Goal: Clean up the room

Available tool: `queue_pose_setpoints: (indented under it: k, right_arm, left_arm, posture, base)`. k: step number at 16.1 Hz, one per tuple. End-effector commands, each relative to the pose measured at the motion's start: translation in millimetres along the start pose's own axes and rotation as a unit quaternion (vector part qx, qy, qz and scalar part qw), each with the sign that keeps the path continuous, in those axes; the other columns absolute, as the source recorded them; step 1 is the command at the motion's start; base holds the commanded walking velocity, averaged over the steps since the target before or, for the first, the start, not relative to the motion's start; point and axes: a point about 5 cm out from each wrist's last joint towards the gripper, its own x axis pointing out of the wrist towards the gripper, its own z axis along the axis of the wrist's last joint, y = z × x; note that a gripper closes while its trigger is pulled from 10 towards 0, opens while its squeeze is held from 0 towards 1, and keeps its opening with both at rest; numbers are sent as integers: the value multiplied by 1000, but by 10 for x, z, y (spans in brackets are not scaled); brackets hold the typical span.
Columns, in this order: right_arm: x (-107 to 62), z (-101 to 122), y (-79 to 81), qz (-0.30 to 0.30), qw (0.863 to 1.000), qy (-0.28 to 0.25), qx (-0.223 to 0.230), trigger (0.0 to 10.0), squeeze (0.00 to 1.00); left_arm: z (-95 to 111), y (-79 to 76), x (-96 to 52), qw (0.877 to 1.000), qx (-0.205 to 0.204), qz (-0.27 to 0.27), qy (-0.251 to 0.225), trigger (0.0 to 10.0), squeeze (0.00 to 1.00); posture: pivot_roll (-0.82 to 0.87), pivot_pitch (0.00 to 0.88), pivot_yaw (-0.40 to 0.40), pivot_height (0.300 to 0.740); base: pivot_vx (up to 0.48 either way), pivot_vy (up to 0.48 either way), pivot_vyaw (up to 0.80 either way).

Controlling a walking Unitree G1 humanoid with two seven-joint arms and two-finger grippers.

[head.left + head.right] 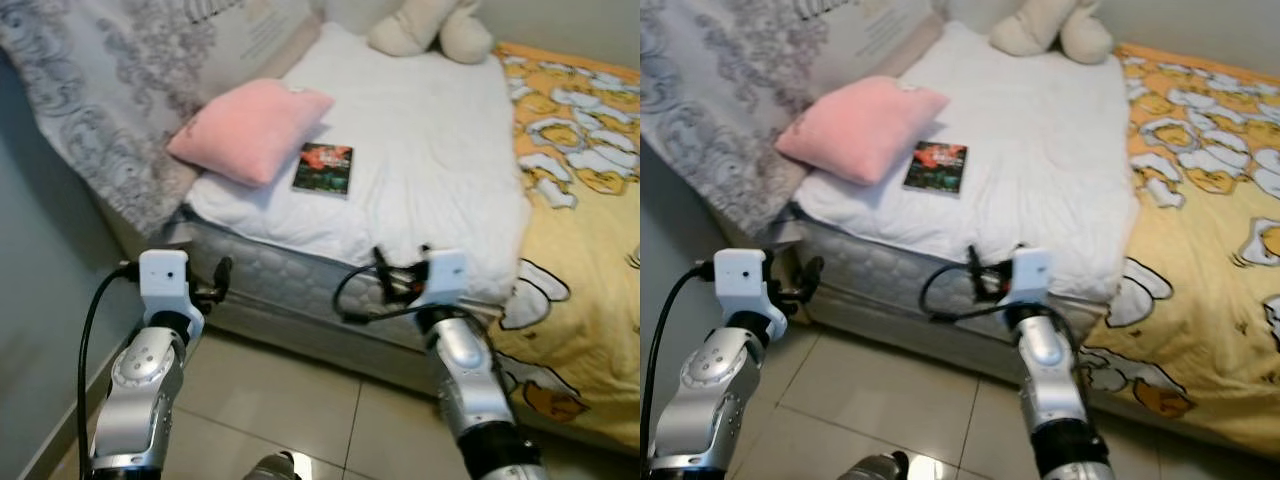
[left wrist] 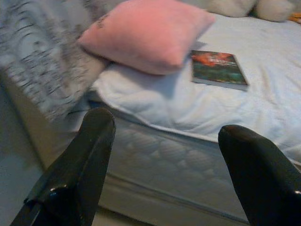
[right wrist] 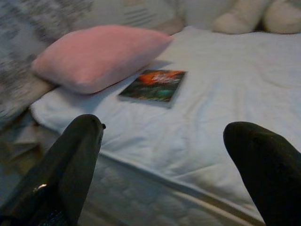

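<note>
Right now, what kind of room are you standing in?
Most likely a bedroom. A bed with a white cover stands ahead, with a pink pillow, a book beside it and a cream plush toy at the far end. Both tools, left and right, are open before the mattress edge.

We saw a pink pillow (image 1: 251,128) lying on the white duvet (image 1: 430,170) near the bed's corner, plump and square, tilted so that one edge leaned up against the grey patterned bedding (image 1: 110,110) beside it. Just beside the pillow, apart from it by a thin gap, a thin book (image 1: 323,168) lay flat, face up, with a dark cover marked in red and green. At the far end of the duvet a cream plush toy (image 1: 430,28) rested against the wall. A yellow cartoon-print blanket (image 1: 580,200) covered the bed's other side, draping over its edge.
</note>
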Motion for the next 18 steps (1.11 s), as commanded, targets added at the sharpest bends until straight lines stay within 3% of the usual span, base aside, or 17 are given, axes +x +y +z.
queue_pose_setpoints:
  k: [1,5,7,11,16,18]
  right_arm:
    - [29,71,-79,-3,1000,-5,-9,10000,553]
    - [108,128,-147,0,1000,-1,-26,10000,557]
    - [139,150,-153,2,1000,0,-31,10000,561]
    - [163,138,-171,5,1000,7,-28,10000,561]
    - [89,45,-219,-15,1000,13,-5,10000,561]
    - [70,18,-213,-17,1000,14,-2,10000,561]
  left_arm:
    - [38,17,26,1000,-13,16,-4,10000,0]
    - [125,23,60,999,6,37,-14,10000,0]
    - [83,87,62,996,-45,72,6,10000,0]
    - [51,56,74,997,-16,73,12,10000,0]
    - [200,-77,122,998,51,24,-22,10000,0]
    - [225,-86,124,998,53,21,-29,10000,0]
  posture:
    - [290,0,-78,740]
    - [294,0,-86,740]
    - [296,0,-90,740]
    - [306,0,-106,740]
    - [290,0,-86,740]
    - [285,0,-80,740]
  base:
    - [0,0,519]
    - [325,0,520]
    - [349,324,519]
    - [157,182,519]
    - [0,0,520]
    - [0,0,519]
